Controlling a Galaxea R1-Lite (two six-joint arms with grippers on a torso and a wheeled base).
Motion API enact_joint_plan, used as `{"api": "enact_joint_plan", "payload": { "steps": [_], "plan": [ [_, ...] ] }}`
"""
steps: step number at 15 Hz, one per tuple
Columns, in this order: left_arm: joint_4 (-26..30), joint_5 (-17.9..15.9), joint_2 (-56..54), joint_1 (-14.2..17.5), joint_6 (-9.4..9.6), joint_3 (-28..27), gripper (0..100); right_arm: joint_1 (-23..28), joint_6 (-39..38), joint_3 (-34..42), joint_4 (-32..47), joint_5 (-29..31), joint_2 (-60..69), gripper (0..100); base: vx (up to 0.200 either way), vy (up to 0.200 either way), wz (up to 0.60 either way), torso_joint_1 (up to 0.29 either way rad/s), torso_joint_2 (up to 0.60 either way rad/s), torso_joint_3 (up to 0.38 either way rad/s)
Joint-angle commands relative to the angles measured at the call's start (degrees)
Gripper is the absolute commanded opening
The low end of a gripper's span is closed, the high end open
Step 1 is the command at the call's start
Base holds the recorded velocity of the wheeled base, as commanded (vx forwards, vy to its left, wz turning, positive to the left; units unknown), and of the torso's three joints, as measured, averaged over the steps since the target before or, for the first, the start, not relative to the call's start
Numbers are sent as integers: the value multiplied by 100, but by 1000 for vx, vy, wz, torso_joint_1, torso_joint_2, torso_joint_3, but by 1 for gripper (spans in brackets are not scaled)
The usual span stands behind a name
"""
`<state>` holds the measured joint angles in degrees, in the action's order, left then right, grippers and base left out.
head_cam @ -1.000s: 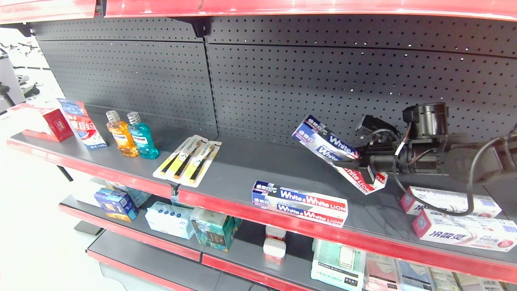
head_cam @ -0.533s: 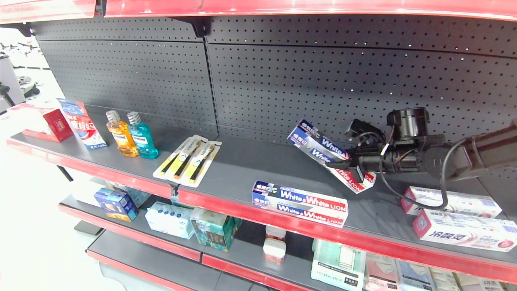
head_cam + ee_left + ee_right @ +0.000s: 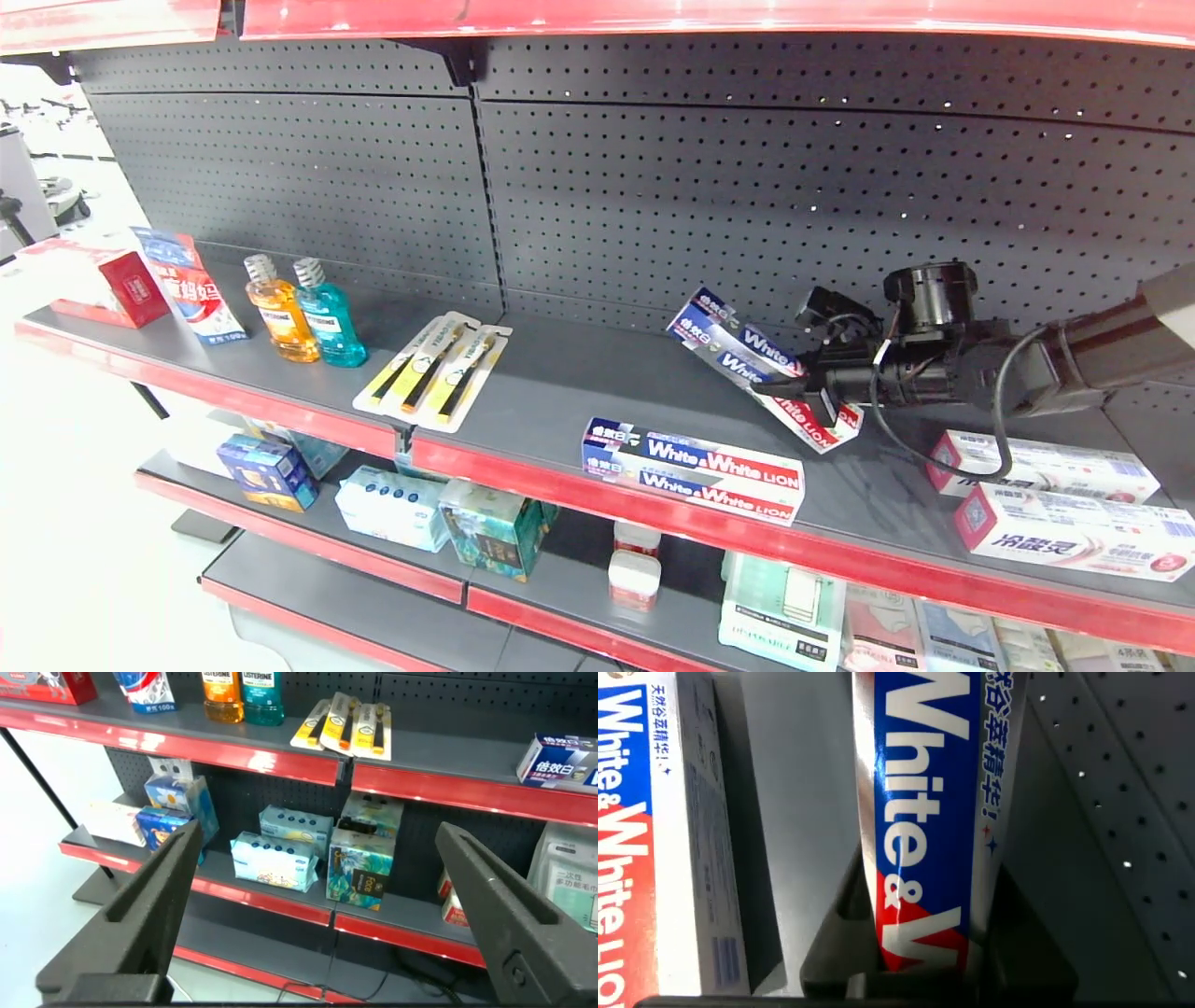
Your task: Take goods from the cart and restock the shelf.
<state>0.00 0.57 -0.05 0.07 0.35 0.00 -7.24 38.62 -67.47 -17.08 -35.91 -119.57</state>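
Note:
My right gripper [image 3: 805,394] is shut on a blue, white and red toothpaste box [image 3: 758,362], holding it tilted just above the grey shelf [image 3: 579,373], behind a matching toothpaste box [image 3: 693,468] that lies at the shelf's front edge. In the right wrist view the held toothpaste box [image 3: 926,812] runs between my fingers [image 3: 842,924], with the lying box [image 3: 663,831] beside it. My left gripper [image 3: 318,905] stands open in front of the lower shelves, nothing between its fingers [image 3: 140,905].
Two more toothpaste boxes [image 3: 1064,509] lie at the shelf's right. Toothbrush packs [image 3: 434,370], two mouthwash bottles [image 3: 303,310] and red boxes [image 3: 103,280] stand to the left. A perforated back panel [image 3: 709,187] closes the rear. Lower shelves hold tissue packs [image 3: 280,854].
My right arm has carried the toothpaste box down and a little leftward, so its lower end now sits close to the shelf surface. Nothing else on the shelf moved.

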Motion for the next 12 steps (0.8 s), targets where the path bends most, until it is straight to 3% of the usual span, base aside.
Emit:
{"api": "enact_joint_plan", "payload": {
  "steps": [1,12],
  "plan": [
    [0,4,5,1,0,0,100,-32,14,-82,-6,-12,-111,0,0,0,0,0,0,0],
    [0,4,5,10,0,0,100,-172,5,-345,3,-126,-357,0,0,0,0,0,0,0]
  ]
}}
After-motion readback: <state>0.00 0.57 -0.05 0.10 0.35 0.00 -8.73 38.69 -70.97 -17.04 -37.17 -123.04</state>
